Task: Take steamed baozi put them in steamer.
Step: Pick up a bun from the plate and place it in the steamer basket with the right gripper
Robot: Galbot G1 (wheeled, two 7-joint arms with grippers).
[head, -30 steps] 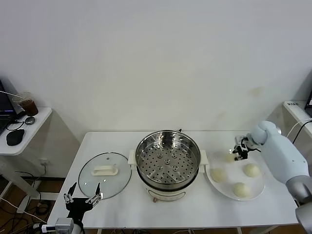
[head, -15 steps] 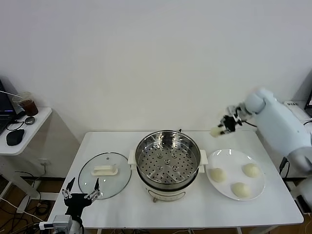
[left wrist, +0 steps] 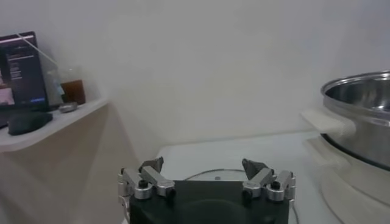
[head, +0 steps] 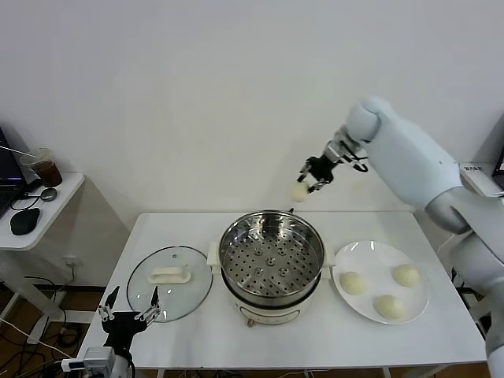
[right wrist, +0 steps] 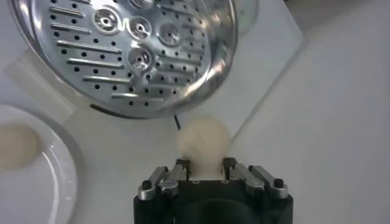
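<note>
baozi (head: 298,191) now above steamer (head: 271,253) rim

table (head: 197,331): white | on it: lid (head: 168,282); steamer (head: 271,265); plate (head: 381,271)

Head view high, frontal; wrist views close, all sharing steamer (head: 271,260).

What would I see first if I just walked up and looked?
Probably the right tool high in the air, holding one baozi behind the far rim of the shiny steamer. Next, the white plate to its right with three more buns, and the glass lid to its left.
</note>
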